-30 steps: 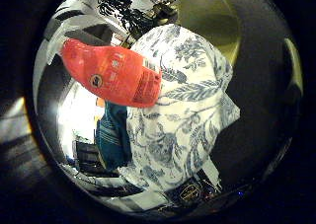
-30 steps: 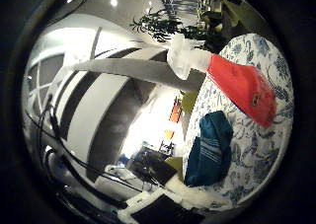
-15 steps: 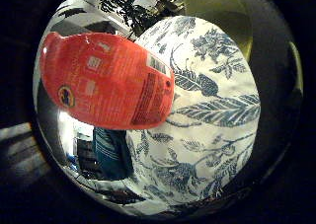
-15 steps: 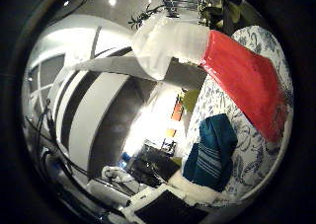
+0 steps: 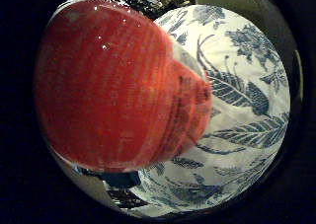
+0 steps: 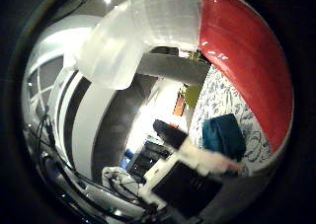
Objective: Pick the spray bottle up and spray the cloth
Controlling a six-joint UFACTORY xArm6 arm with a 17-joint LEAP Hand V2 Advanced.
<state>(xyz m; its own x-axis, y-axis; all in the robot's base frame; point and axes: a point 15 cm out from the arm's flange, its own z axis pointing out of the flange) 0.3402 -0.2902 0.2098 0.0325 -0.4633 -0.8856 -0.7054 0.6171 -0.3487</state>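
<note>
The red spray bottle [image 5: 118, 86] fills most of the right little finger side palm view, so it is very close to my palm. In the right thumb side palm view its red body [image 6: 247, 56] and its clear white spray head [image 6: 138, 32] span the picture. The bottle lies over a table covered with a blue and white floral tablecloth [image 5: 237, 96]. The teal cloth [image 6: 225, 135] lies on the tablecloth beside the bottle. A sliver of it shows past the bottle's edge in the right little finger side palm view [image 5: 109, 177]. My right hand is right at the bottle.
Past the table's edge, the right thumb side palm view shows the room with a pale curved wall [image 6: 89, 115] and dark furniture lower down [image 6: 163, 135].
The bottle has grown from a small shape to filling the views: my palm has come close up to it. The teal cloth is now mostly hidden behind the bottle in the right little finger side palm view.
</note>
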